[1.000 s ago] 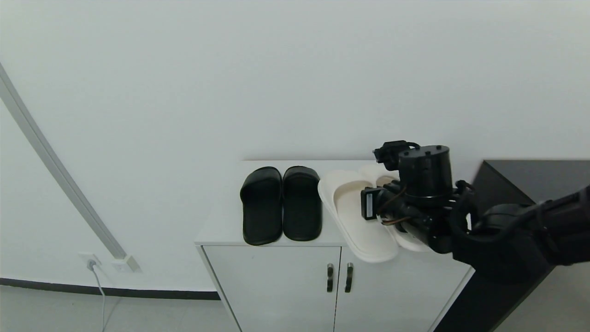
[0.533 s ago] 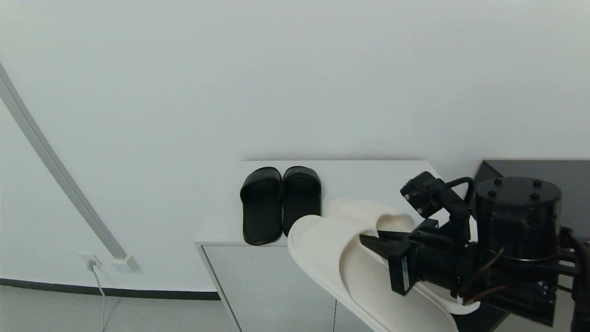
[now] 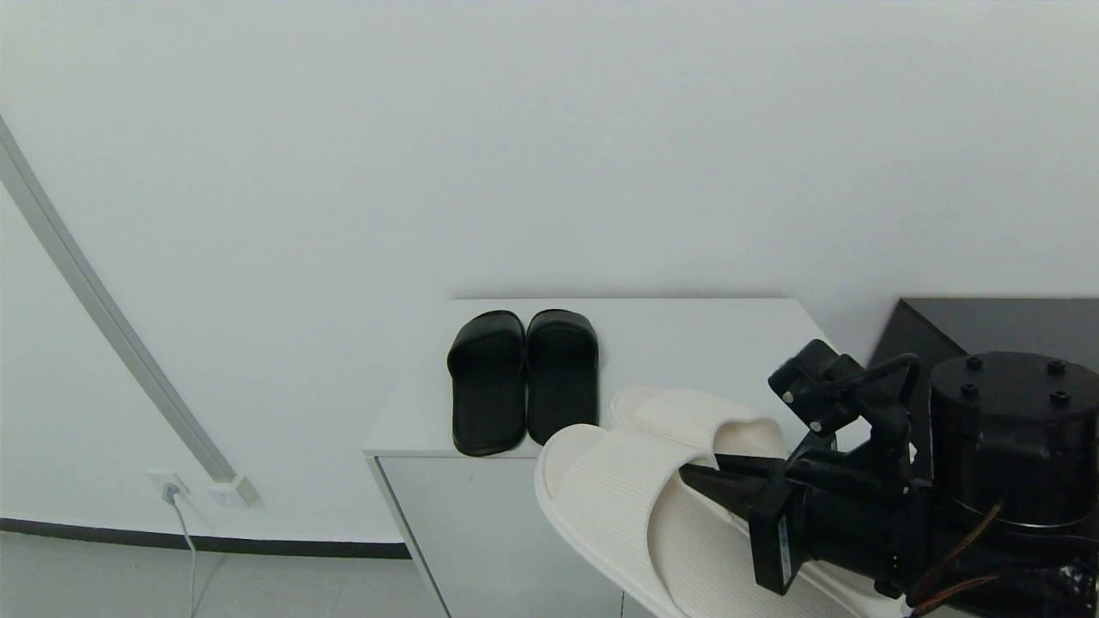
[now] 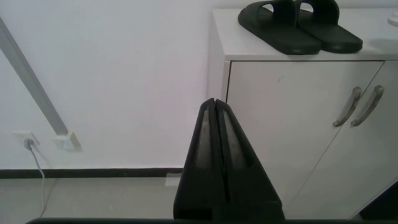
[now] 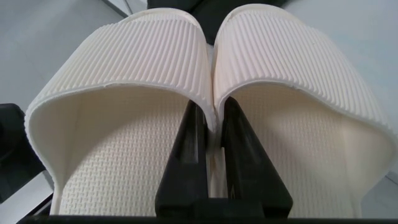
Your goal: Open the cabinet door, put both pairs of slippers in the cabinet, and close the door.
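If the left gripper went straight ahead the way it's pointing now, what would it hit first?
Most likely the white cabinet: the left gripper, jaws shut, points at its left front corner, below the black slippers on top. Nothing shows in between, though depth is hard to judge.

White cabinet (image 3: 687,343): flat top, both doors (image 4: 280,124) shut, two handles (image 4: 346,107) side by side at the centre seam. On top: one pair of black slippers (image 3: 494,386), touching side by side, left of centre, heels at front edge, toes toward wall.
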You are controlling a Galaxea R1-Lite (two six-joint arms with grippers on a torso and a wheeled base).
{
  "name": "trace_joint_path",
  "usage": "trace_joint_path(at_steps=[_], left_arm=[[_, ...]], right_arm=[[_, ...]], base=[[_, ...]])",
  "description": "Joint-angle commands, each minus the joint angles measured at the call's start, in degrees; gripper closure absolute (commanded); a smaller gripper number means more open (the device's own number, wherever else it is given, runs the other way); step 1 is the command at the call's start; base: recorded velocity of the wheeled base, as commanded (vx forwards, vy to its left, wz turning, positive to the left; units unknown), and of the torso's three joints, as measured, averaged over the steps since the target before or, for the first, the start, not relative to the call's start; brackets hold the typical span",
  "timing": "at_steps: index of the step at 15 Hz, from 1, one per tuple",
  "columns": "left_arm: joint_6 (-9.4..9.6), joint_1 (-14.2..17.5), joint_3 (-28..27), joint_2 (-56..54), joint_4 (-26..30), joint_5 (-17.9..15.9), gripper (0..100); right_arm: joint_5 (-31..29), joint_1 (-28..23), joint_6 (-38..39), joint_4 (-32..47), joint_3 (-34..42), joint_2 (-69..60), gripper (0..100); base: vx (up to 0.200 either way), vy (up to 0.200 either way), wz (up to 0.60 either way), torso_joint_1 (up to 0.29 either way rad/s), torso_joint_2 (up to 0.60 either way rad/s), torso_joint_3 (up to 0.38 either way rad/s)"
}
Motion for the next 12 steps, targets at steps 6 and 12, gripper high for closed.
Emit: trace_joint_path(at_steps=[6, 12], left_arm=[[-0.04, 0.00, 0.01, 0.05, 0.01, 0.02, 100], [-0.04, 0.00, 0.01, 0.05, 0.01, 0.02, 100]], right_arm=[[-0.01, 0.26, -0.07, -0.05, 0.73, 0.17, 100], [-0.01, 0.17, -1.39, -0.14, 2.05, -0.01, 100]], base=[[-0.200, 0.000, 0.00, 0.002, 0.00, 0.002], [-0.033, 0.000, 0.00, 0.000, 0.00, 0.000]])
